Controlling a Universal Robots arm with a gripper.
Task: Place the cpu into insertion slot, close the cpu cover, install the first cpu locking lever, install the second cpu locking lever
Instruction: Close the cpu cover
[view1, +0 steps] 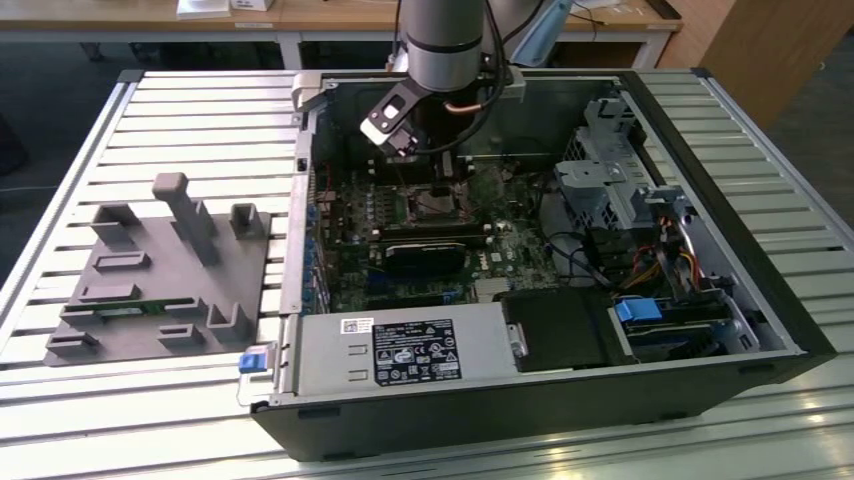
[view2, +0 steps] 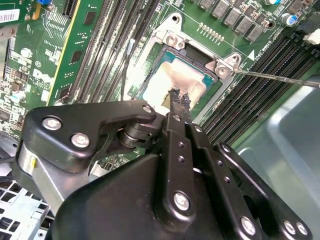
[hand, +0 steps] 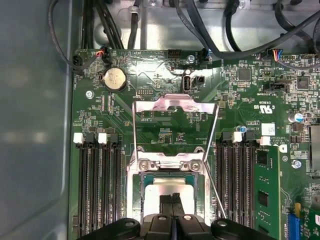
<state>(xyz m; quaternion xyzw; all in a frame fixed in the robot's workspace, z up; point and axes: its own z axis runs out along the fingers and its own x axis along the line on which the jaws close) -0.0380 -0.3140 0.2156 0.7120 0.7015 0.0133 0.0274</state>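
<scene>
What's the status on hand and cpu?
Black hand shut, tips at the pale silver square cpu; cpu lies in the silvery-rimmed socket; thin silvery cover frame open.

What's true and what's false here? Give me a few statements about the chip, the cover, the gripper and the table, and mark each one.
1. The cpu lies in the insertion slot. True.
2. The cpu cover is closed over the chip. False: it stands swung open, away from the slot.
3. The gripper has its fingers spread wide. False: they are together, with the tips right over the cpu.
4. A grey fixture lies on the table beside the computer case, at the exterior view's left. True.
</scene>
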